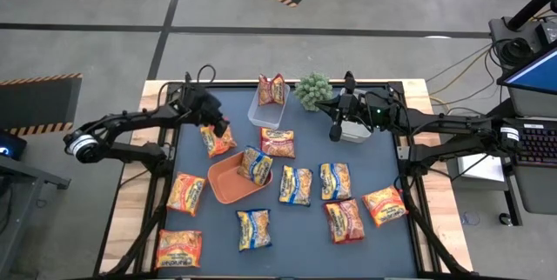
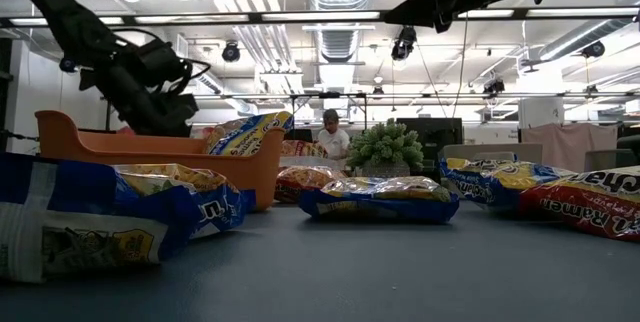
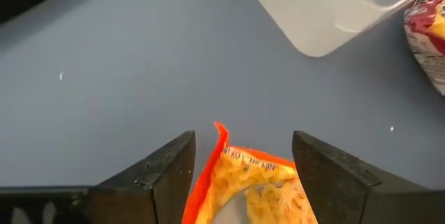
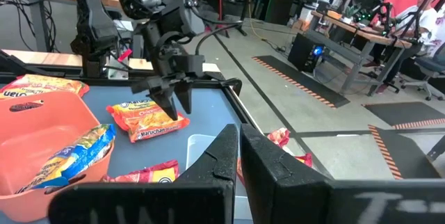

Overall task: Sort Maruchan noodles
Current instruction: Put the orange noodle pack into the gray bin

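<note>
Left claw (image 3: 240, 175) fingers parted, right claw (image 4: 238, 161) closed, raised

Overhead and level tabletop cameras share the orange tray (image 1: 228, 178); wrist cameras close.

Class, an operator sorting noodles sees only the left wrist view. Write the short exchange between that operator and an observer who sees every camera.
Operator: Is anything in the clear tub ahead of me?
Observer: Yes, one red packet sits in the clear tub.
Operator: Where is the other arm?
Observer: The right gripper hangs shut and empty beside the small plant.
</note>
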You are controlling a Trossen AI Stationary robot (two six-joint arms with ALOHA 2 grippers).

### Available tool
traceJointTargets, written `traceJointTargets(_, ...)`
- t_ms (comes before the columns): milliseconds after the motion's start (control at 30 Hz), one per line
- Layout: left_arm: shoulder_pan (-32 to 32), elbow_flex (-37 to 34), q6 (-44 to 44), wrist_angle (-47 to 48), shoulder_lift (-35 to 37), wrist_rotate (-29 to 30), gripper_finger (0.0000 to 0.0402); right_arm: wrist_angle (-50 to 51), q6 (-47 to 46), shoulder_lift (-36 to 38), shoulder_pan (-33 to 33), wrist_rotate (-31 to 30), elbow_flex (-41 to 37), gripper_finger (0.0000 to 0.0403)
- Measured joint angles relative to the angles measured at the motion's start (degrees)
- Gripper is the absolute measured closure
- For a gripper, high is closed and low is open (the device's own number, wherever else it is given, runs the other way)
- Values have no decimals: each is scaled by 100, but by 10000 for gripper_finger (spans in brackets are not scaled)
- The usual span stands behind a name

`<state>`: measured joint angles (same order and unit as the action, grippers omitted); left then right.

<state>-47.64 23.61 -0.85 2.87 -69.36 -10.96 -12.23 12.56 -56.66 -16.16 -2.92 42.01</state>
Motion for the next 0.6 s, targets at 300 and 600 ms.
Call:
traceJointTargets(300, 7, -531, -229, -658, 4, 46, 238, -2, -7, 0, 0, 0, 1, 394)
traceJointTargets(600, 0, -582, -258, -780, 9, 227, 384, 0, -72, 0, 0, -2, 1, 394)
